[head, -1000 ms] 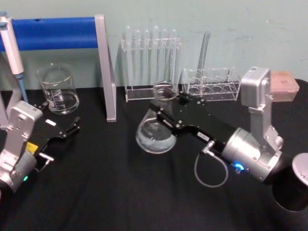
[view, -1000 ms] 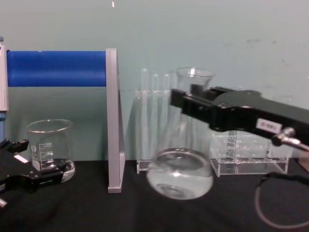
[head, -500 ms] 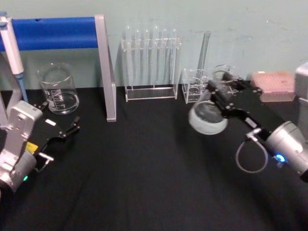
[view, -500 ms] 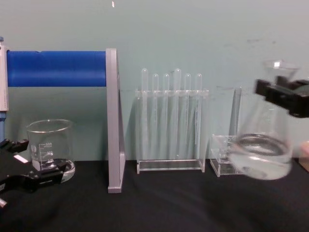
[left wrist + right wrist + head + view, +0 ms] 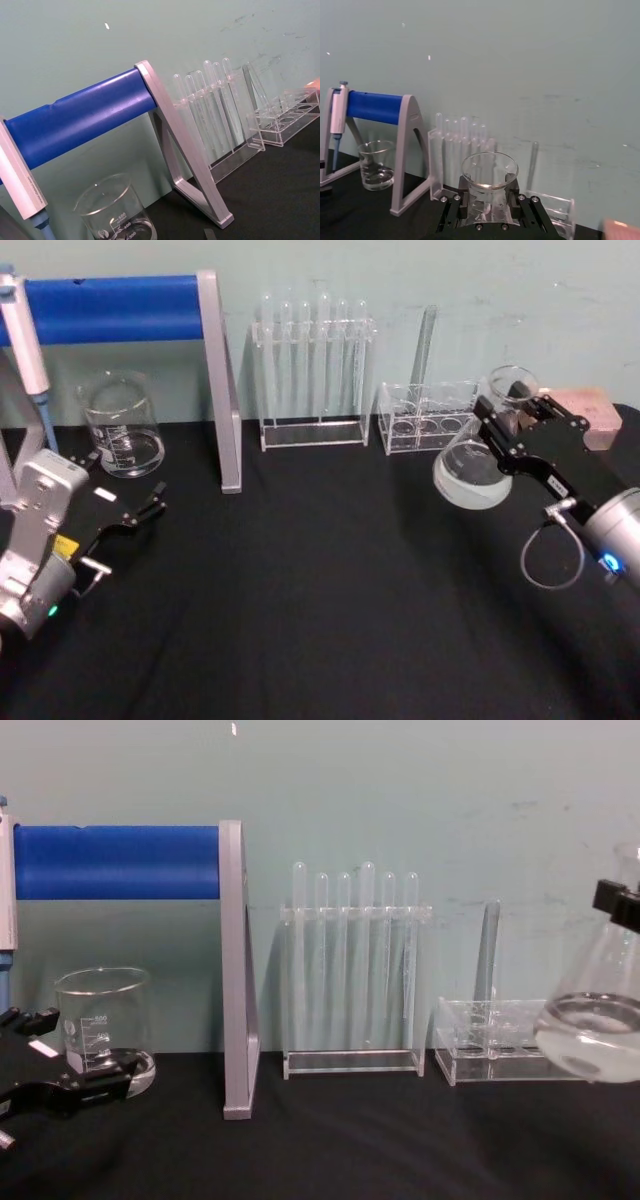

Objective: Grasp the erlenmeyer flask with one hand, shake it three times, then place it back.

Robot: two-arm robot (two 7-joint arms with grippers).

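The erlenmeyer flask [image 5: 468, 476], clear glass with a little liquid in its wide base, hangs tilted above the black table at the right, in front of the low clear rack. My right gripper [image 5: 507, 426] is shut on its neck just under the flared rim. From the chest, the flask [image 5: 596, 1032] sits at the right edge, with the gripper's black fingers [image 5: 618, 904] on its neck. In the right wrist view the flask's rim [image 5: 489, 172] stands between the black fingers [image 5: 451, 210]. My left gripper [image 5: 140, 508] rests open, low at the left near the beaker.
A glass beaker [image 5: 122, 426] stands at the back left under a blue-barred grey stand [image 5: 218, 380] holding a pipette [image 5: 22, 335]. A rack of test tubes [image 5: 312, 370] and a low clear rack [image 5: 428, 418] line the back wall. A pink box [image 5: 588, 416] sits far right.
My right gripper has swung the flask from the table's middle far to the right, still holding it by the neck. The left arm has not moved.
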